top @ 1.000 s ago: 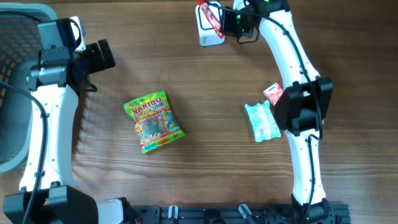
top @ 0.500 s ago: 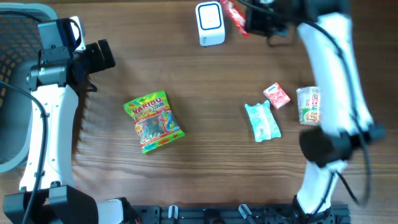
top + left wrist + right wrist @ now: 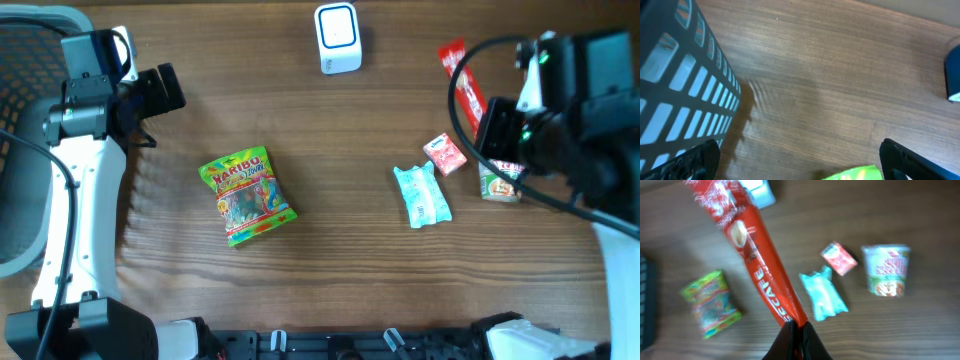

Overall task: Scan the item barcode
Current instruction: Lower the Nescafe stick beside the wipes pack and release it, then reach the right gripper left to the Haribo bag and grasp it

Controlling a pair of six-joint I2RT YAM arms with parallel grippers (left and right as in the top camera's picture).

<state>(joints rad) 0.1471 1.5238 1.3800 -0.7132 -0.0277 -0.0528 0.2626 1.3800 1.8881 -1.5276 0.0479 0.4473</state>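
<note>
right wrist: right fingers point(image 3: 796, 334) clamped tight on the end of the red coffee stick point(image 3: 757, 265). stick juts out ahead of them, probably clear of the tabletop point(image 3: 330, 150) (blurry). scanner point(image 3: 337, 36) well apart. left fingers point(image 3: 168, 90) spread wide, empty.

The left arm point(image 3: 90, 190) is a long white shell link set between black joint housings, and a thin black cable point(image 3: 68, 230) runs along it. Its base point(image 3: 100, 325) is black. The left claw point(image 3: 172, 90) is black and blocky, and its fingers point(image 3: 687, 162) are matt black in the wrist view. The right arm point(image 3: 620, 270) has the same white shell under bulky black housings. It carries a small green light point(image 3: 545, 57) and a looping black cable point(image 3: 452, 85). The right claw point(image 3: 797, 340) is black and tapers.
</note>
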